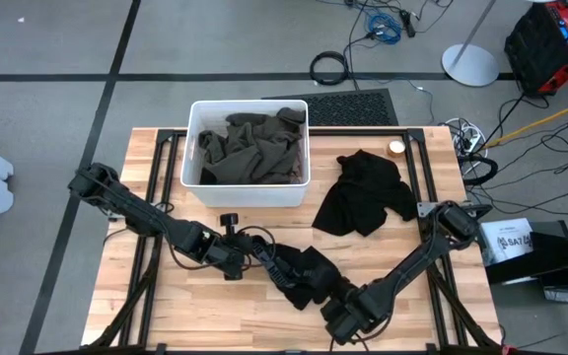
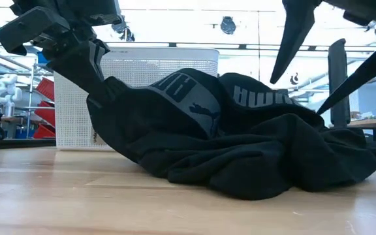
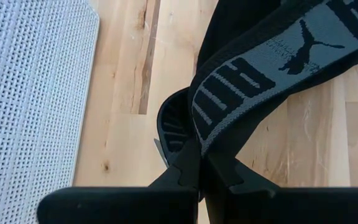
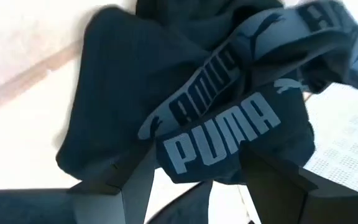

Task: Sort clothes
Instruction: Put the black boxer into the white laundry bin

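A black garment [image 1: 314, 281] with a grey lettered waistband [image 2: 194, 91] lies bunched near the table's front centre. My left gripper [image 1: 276, 274] is shut on that waistband at the garment's left side. My right gripper [image 1: 348, 301] stands open at the garment's near right side. In the right wrist view its fingers [image 4: 135, 180] flank the lettered band [image 4: 229, 130]. Dark olive clothes [image 1: 254, 148] fill the white bin [image 1: 193, 148]. Another black garment [image 1: 363, 192] lies spread on the table right of the bin. My left gripper pinches the grey waistband [image 3: 213, 124] between its two fingers, which lie across the band. They come slanting down from the table's left. The held end is raised off the wood, and the garment's bulk [image 2: 253, 163] rests on the table. Whether my right gripper touches the garment, I cannot tell.
The white bin [image 2: 142, 72] stands just behind the garment at the table's far centre. A small round object [image 1: 395, 148] sits at the far right. Bare wood [image 1: 126, 316] lies at the near left. Cables and a fan base lie on the floor beyond the table.
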Available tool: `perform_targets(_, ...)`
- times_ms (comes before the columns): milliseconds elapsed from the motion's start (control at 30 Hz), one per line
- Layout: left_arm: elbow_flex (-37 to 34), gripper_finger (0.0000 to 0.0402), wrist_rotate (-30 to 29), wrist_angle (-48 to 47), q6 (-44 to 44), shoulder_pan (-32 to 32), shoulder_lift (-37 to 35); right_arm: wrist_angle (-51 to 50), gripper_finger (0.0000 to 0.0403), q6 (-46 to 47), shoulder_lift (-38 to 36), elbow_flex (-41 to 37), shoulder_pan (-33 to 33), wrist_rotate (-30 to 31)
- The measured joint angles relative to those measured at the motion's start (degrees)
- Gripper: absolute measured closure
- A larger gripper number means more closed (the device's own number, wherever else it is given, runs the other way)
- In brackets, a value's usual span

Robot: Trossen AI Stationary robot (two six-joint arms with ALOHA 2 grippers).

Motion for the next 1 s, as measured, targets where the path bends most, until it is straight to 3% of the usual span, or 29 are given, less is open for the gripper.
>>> perform_targets(500, 0.0, 0.0395, 0.0, 0.0, 0.03, 0.0, 0.0, -1.86, 0.0186, -2.41, 0.06, -0.96, -1.41, -2.69)
perform_targets(667, -0.01, 0.0395, -0.01, 0.02, 0.04, 0.0, 0.0, -3.05, 0.0186, -2.39, 0.91, -0.99, -1.27, -6.56)
perform_targets(867, 0.0, 0.0395, 0.0, 0.45, 0.17, 0.0, 0.0, -1.1, 0.0186, -5.65, 4.41, -1.03, -1.77, -6.04)
perform_targets(1000, -0.02, 0.0395, 0.0, 0.46, 0.4, 0.07, 0.0, -0.36, 0.0195, -4.92, 6.08, -1.03, -1.81, -1.79)
